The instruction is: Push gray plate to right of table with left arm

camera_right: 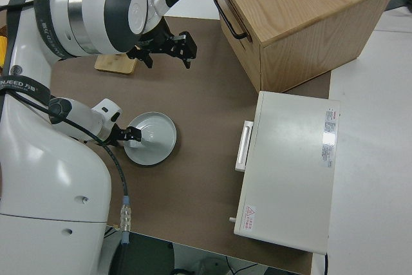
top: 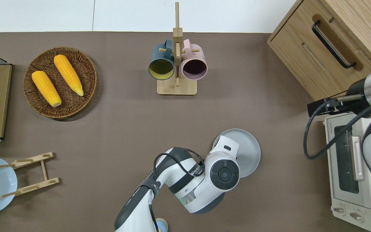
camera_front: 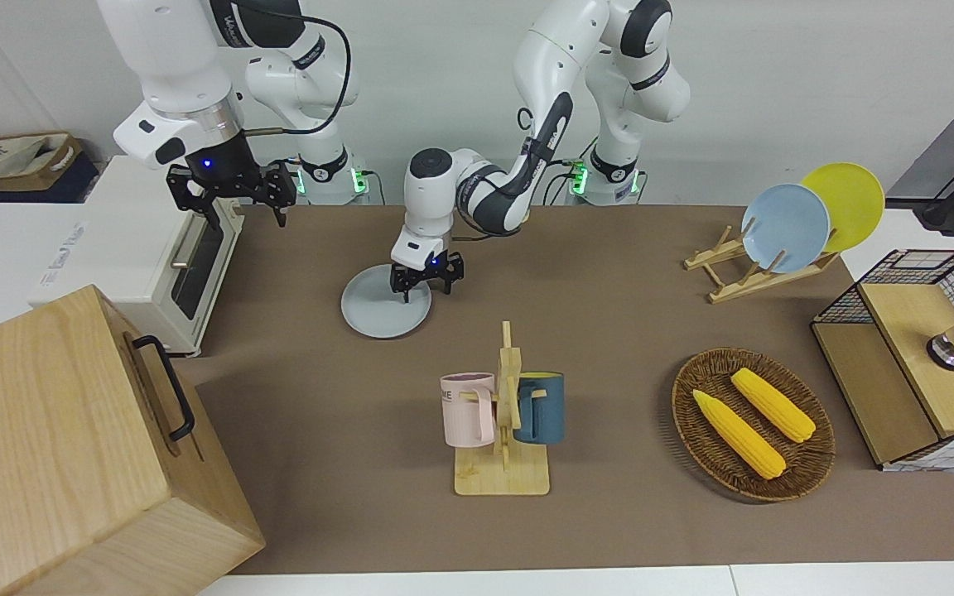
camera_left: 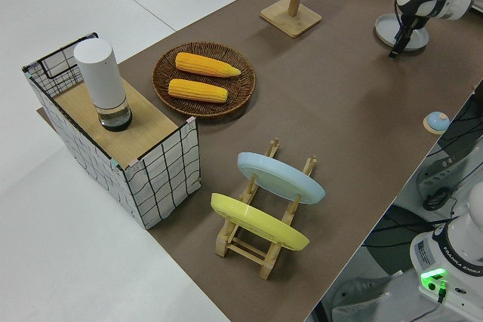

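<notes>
Risk first: I judge the round, shallow, light blue-gray plate (camera_front: 384, 308) could skid off line or spin instead of travelling if I push it off-centre, since the contact sits on its edge toward the left arm's end of the long brown-matted desk (camera_front: 609, 331) rather than through its middle. A low rim like that may also let a fingertip ride up over it, so that the left arm's small black two-finger tool (camera_front: 425, 285) slides across the plate and leaves it where it is. Farther toward the right arm's end stands a white toaster oven (camera_front: 146, 248), and a hard shove might run the plate into it. The left tool's fingers are spread wide and hold nothing; they point down at the plate, one fingertip seeming to come down on the plate inside its rim and the other just outside it over the mat, though I cannot tell whether either truly touches. The plate lies flat on the desk, nearer to the robots than the wooden mug stand (camera_front: 503, 430) with its pink and dark blue mugs, between that stand and the oven. The right arm is parked, its black tool (camera_front: 233, 192) spread open and empty.
</notes>
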Controlling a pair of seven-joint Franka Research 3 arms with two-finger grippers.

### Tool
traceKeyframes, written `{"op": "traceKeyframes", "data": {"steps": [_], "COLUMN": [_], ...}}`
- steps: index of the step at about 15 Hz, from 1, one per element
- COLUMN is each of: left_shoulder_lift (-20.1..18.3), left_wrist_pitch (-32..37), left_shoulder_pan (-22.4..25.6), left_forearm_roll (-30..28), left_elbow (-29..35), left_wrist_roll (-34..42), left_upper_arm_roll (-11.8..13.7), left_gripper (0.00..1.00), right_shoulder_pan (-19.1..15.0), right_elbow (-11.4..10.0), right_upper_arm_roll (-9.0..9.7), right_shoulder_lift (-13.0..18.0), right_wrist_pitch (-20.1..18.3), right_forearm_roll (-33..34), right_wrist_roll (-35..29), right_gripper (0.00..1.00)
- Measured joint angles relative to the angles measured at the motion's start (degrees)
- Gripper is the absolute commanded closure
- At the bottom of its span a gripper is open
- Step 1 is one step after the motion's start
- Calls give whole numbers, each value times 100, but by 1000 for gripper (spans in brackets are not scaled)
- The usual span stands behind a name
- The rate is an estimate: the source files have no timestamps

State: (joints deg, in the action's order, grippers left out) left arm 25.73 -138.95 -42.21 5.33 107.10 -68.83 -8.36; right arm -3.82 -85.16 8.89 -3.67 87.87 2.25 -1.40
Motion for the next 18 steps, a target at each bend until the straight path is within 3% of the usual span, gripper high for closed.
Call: {"op": "traceKeyframes", "data": {"steps": [4,12,18], "left_shoulder_lift": [-157,-891,-1459], "left_wrist_pitch": [352,1189,2207], "left_shoulder_pan": [217,729,1483], "left_forearm_roll": [-36,-514,-706], "left_elbow": [-36,173,212], "left_wrist_roll": [487,1759,2900], "left_upper_arm_roll": [14,18,43], "left_gripper": [9,9,9], "right_shoulder_pan": [0,0,0], "right_elbow": [0,0,0], "right_upper_arm_roll": [0,0,0], "right_shoulder_lift": [0,0,0], "right_wrist_pitch": [0,0,0], "right_forearm_roll": [0,0,0], "right_wrist_roll": [0,0,0], "right_gripper": [17,17,17]}}
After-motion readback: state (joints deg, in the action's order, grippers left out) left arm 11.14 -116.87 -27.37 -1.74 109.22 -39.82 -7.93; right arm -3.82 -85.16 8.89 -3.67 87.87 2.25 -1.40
